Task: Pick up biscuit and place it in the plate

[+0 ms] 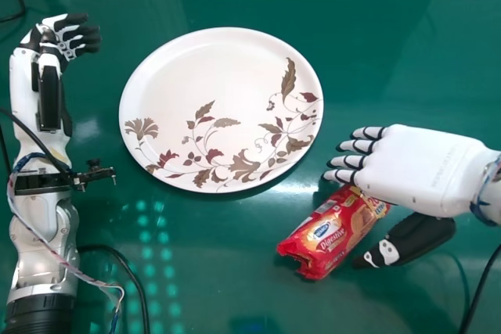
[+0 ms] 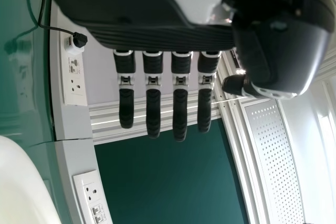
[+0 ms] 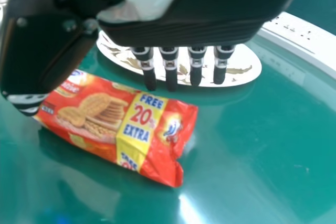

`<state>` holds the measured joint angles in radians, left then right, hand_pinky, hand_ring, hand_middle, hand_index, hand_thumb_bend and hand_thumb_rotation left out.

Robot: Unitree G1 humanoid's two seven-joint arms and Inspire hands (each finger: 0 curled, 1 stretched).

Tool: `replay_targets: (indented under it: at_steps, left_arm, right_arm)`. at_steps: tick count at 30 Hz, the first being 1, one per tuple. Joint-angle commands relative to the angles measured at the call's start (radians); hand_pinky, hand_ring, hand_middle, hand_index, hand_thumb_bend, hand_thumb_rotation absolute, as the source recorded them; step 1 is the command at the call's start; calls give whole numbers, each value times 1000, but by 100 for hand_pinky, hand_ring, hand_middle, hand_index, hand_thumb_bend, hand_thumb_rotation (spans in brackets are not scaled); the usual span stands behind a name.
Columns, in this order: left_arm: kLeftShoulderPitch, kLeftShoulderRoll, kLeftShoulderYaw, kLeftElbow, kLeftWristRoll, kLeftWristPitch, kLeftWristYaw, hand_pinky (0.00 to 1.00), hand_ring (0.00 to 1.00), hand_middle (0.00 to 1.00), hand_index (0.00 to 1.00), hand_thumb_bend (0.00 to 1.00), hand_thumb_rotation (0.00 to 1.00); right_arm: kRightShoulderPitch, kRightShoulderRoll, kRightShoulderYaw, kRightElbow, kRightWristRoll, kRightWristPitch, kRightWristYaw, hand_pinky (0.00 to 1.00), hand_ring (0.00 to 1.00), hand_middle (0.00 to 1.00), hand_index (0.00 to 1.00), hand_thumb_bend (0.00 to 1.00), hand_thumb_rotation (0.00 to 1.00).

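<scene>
Right of the plate (image 1: 196, 76), nearer the robot, the red biscuit packet (image 1: 333, 232) with printed yellow band lies on shiny green table (image 1: 235, 271). The right hand (image 1: 423, 170) is just beside it, fingers straight, holding nothing. Left of the plate, the left hand (image 1: 69, 39) is open, empty. The left wrist view shows sockets (image 2: 73, 77) beyond the plate.

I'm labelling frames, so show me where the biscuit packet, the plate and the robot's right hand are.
Biscuit packet (image 1: 332, 231): head view, middle of its printed wrapper.
Plate (image 1: 196, 84): head view, plain area without flowers.
Right hand (image 1: 423, 166): head view, white back.
</scene>
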<state>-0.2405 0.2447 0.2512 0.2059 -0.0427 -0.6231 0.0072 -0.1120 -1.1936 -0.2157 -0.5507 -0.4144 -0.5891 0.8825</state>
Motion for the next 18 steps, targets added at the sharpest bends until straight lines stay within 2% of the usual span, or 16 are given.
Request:
replay_targets:
  at_steps: [1,5,9,12,13,14,15,16,17,18]
  left_arm:
    - [33,-11,3,-14,-15,14,-3,61,63,64,68,10,27]
    - [39,-13,5,-41,-28,46,-5,64,65,65,69,10,30]
    - [31,-6,12,-22,-27,36,-5,63,64,64,68,11,31]
    - [29,-1,16,-24,-13,37,2,62,63,64,68,11,32]
    - [28,-1,16,-27,-11,40,5,63,63,64,68,11,32]
    - [28,0,17,-30,-7,42,7,63,63,63,68,11,32]
    - [28,2,17,-34,-6,44,8,64,63,63,68,11,32]
    - [27,3,18,-36,-5,44,9,64,63,63,68,11,32]
    - [27,4,18,-38,-5,43,9,64,63,63,68,11,32]
    - [25,7,19,-37,-4,40,7,64,63,63,68,11,32]
  right_arm:
    - [4,31,17,20,-20,-24,-45,94,100,99,100,100,37]
    - [21,68,24,57,-60,-57,-111,89,97,94,97,100,34]
    - [36,93,31,79,-81,-71,-156,87,95,92,94,100,32]
    - [46,128,26,102,-110,-103,-221,77,88,86,88,100,25]
    - [48,140,25,110,-118,-114,-244,72,85,83,84,93,22]
    - [50,149,25,116,-125,-122,-263,67,81,80,79,81,17]
    - [48,158,27,123,-129,-131,-281,63,78,77,75,74,14]
    - [45,164,31,128,-126,-131,-290,58,72,72,62,63,14]
    - [45,171,35,132,-116,-125,-296,53,66,66,56,57,14]
    - [43,183,40,137,-110,-122,-307,46,55,57,51,54,6]
